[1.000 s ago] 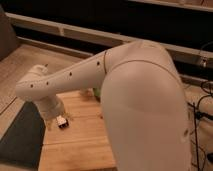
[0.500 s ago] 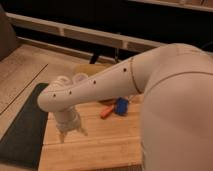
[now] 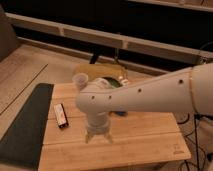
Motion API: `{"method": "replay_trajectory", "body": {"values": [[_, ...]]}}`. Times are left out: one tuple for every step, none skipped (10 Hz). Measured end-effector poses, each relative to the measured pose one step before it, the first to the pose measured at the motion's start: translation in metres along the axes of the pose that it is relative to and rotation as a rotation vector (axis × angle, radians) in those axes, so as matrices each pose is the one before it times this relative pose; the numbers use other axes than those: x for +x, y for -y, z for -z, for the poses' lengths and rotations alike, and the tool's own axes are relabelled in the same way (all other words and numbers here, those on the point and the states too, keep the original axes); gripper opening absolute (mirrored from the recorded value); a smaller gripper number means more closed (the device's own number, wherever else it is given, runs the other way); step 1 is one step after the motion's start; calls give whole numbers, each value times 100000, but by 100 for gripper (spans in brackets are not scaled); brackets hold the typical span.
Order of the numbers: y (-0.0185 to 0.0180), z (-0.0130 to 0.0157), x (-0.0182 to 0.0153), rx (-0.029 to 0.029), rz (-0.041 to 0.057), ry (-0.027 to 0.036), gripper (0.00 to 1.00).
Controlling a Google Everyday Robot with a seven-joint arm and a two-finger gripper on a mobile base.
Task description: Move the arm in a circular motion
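The arm (image 3: 150, 95) is large, glossy and off-white with small dark screw holes. It reaches in from the right edge across a wooden table (image 3: 140, 142). Its rounded joint (image 3: 95, 102) sits over the table's middle and turns downward. The gripper (image 3: 98, 136) hangs from that joint, pointing down, well above the tabletop near the table's front centre.
A small black-and-white object (image 3: 61, 116) lies on the table left of the gripper. A clear cup (image 3: 80, 80), a yellowish item (image 3: 100, 70) and a green item (image 3: 117, 83) sit at the table's back. A dark mat (image 3: 25, 125) lies on the floor at left. Cables (image 3: 200, 130) hang at right.
The arm has swung right and toward the table's middle. The joint and gripper moved away from the left edge, and the black-and-white object now shows uncovered to their left.
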State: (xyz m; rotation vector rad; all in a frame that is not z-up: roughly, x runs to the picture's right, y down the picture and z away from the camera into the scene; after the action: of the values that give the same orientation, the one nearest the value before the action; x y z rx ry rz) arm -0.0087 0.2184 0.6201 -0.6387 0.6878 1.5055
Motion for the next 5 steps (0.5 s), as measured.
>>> {"method": "replay_trajectory", "body": {"values": [[2895, 356, 26, -812, -7671, 898, 65], [2746, 271, -246, -743, -6836, 772, 65], [3594, 188, -622, -270, -8033, 710, 65], [3130, 6, -967, -20, -7186, 416, 65], [2768, -31, -1361, 428, -6471, 563, 65]]}}
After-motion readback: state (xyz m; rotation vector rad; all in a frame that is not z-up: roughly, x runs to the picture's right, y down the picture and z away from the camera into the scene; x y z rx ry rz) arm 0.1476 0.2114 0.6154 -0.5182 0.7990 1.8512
